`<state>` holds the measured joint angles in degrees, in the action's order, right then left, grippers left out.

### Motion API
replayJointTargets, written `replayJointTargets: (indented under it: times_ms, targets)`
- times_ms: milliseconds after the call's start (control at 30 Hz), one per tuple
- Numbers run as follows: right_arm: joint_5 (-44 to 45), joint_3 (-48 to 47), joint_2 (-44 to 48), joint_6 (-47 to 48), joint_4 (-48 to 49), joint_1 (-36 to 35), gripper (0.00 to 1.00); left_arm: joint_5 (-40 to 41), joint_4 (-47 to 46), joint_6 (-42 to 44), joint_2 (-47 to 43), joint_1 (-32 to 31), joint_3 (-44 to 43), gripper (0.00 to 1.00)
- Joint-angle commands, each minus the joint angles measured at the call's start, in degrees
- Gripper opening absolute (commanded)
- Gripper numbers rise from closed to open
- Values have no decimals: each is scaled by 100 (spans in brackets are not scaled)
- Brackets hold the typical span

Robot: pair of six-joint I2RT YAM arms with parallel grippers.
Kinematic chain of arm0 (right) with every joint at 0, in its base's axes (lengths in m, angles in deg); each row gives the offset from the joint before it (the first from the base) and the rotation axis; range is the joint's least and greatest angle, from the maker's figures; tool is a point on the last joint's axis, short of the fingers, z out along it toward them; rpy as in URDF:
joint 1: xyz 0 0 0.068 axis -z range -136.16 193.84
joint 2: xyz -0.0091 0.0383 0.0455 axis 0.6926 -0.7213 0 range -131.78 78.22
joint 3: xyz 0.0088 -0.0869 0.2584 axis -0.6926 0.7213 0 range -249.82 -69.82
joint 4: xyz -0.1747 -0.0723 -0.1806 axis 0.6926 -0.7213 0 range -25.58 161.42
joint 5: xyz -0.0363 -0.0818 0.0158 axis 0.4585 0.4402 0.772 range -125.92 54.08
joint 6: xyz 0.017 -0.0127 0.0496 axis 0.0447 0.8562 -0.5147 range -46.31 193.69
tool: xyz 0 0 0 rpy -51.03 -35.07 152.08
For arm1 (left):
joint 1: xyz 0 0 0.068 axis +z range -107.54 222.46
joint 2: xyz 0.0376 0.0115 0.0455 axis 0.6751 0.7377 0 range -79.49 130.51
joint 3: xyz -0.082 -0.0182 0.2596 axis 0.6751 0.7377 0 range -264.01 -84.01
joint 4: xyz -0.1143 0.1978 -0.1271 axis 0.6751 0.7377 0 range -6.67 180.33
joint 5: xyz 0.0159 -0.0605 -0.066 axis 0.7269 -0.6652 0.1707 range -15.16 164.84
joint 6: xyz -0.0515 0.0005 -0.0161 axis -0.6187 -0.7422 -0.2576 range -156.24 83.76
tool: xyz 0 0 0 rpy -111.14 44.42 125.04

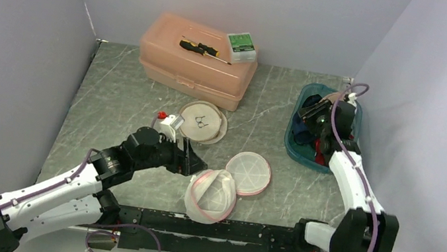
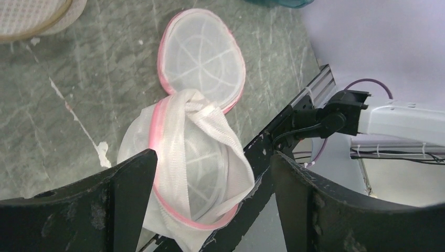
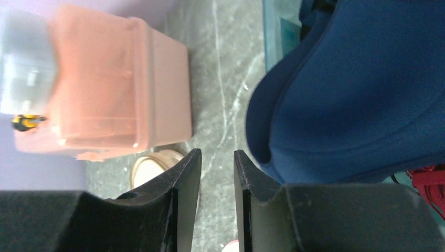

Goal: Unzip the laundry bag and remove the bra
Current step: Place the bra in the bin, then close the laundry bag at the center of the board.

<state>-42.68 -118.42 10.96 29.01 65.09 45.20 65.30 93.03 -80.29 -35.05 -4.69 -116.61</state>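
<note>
Top external view, near edge outward. Left tool [image 1: 195, 162]: well above the grey marbled table [image 1: 117, 103], its jaws spread wide and gripping nothing; the left wrist view shows its fingers standing either side of the laundry bag. Laundry bag [image 1: 210, 194]: white mesh with pink trim, crumpled just right of the left tool near the front rail, its mouth gaping and white zipper tape flopped loose across it. Round mesh dome [image 1: 247, 173]: pink-rimmed, lying flat and touching the bag's far side. Beige round mesh pouch [image 1: 203, 121]: beyond the left tool, apart from the bag. Teal bin [image 1: 288, 139]: at the right wall, holding dark and red garments. Right tool [image 1: 316, 121]: above the bin, with only a narrow gap between its jaws and nothing in it. Bra [image 3: 357, 89]: dark blue padded cup, in the bin just beside the outer face of one right finger. Pink plastic case [image 1: 182, 70]: farthest back and closed, carrying a screwdriver [image 1: 202, 48] and a green-and-white box [image 1: 241, 45] on its lid.
</note>
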Motion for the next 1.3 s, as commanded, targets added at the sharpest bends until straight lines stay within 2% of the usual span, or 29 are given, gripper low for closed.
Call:
replayJointTargets:
  times_ms: [0, 100, 200, 367, 500, 667, 867, 1033, 1100, 1267]
  targets:
    - [-255, 98, -368, -47, 555, -12, 32, 152, 32, -232, -160, 18, 204, 84]
    - [-54, 360, -227, 39, 574, -1, 32, 261, 146, -302, -286, 15, 332, 84]
    - [120, 522, 456, 179, 537, -178, 34, 364, 228, -394, -339, 11, 437, 86]
    - [866, 433, 1634, 697, -262, -1588, 49, 231, 205, -588, -77, 14, 449, 89]
    - [906, 1160, 2499, 674, -709, -2647, 58, 89, 659, -593, 503, -1, 177, 88]
    - [992, 2080, 3175, 468, -1222, -3114, 61, -286, 693, -659, 854, -21, 156, 82]
    - [1324, 2508, 3086, 117, -1677, -3146, 68, -728, 613, -637, 1207, -52, 83, 77]
    - [2008, 2574, 2745, -398, -1989, -3144, 75, -908, 509, -617, 1408, -74, 140, 74]
    - [2059, 2643, 2681, -498, -1917, -3148, 80, -980, 433, -647, 1421, -82, 201, 73]
    - [1751, 2906, 2041, -665, -1368, -3145, 78, -1023, 388, -628, 1364, -92, 346, 65]
